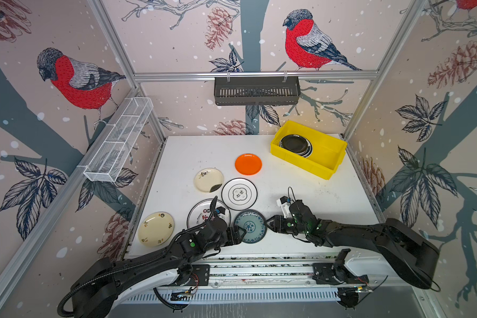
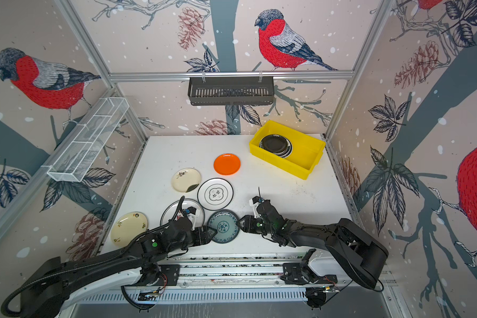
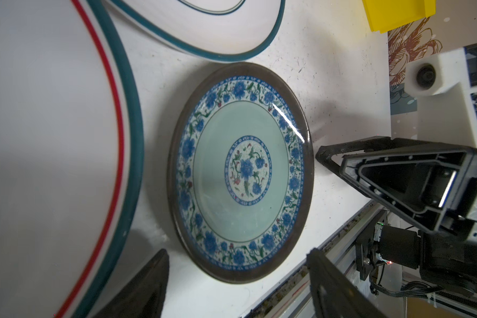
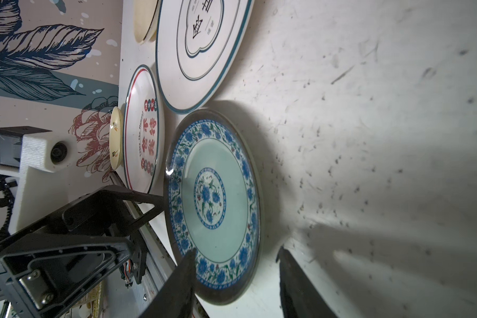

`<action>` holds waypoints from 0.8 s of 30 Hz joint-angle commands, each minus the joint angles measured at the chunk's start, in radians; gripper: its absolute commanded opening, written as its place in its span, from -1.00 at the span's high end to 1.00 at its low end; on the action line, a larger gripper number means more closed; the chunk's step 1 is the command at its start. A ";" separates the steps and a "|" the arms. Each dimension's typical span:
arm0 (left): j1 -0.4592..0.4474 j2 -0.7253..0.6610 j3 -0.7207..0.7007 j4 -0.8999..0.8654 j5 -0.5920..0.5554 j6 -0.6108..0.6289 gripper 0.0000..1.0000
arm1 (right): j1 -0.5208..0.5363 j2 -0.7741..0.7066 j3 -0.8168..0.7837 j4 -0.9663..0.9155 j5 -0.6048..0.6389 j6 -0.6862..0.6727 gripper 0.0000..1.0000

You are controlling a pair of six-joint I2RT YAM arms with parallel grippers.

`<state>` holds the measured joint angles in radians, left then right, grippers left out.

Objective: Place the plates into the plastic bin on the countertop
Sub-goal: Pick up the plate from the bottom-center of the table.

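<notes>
Teal-patterned plate [image 1: 250, 226] flat, face up, left gripper [image 1: 241, 233] and right gripper [image 1: 268, 222] spread at opposite rims, white dark-rimmed plate [image 1: 239, 194] just beside

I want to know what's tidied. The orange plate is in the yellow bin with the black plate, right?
No. The orange plate lies on the countertop, outside the yellow bin; both top views show it. The black plate is inside.

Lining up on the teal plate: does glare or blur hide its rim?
Left wrist view: thin glare streak on the teal plate rim, edge sharp, near fingers blurred. Right wrist view: small glint, rim sharp, dark shadows on the countertop.
</notes>
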<state>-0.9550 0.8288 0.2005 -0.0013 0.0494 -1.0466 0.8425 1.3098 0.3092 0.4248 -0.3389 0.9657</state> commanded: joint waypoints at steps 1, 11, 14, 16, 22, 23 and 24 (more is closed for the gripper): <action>-0.003 0.001 -0.005 0.027 -0.021 -0.007 -0.58 | 0.003 0.007 0.007 0.015 0.008 -0.003 0.01; -0.002 0.019 -0.015 0.089 -0.046 0.002 -0.60 | 0.016 0.062 0.030 0.003 0.009 -0.013 0.09; -0.002 0.032 -0.004 0.096 -0.049 0.011 -0.60 | 0.026 0.078 0.033 0.008 0.013 -0.014 0.14; -0.002 0.045 0.002 0.101 -0.048 0.016 -0.60 | 0.030 0.085 0.037 0.002 0.019 -0.017 0.19; -0.002 0.086 0.007 0.135 -0.039 0.020 -0.60 | 0.037 0.118 0.061 -0.017 0.024 -0.026 0.25; -0.002 0.090 0.007 0.139 -0.037 0.020 -0.60 | 0.037 0.123 0.064 -0.014 0.023 -0.027 0.26; -0.002 0.091 0.010 0.139 -0.037 0.020 -0.60 | 0.038 0.127 0.066 -0.015 0.024 -0.028 0.29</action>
<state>-0.9558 0.9142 0.2016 0.0898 0.0227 -1.0389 0.8768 1.4281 0.3660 0.4179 -0.3271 0.9512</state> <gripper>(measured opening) 0.801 0.363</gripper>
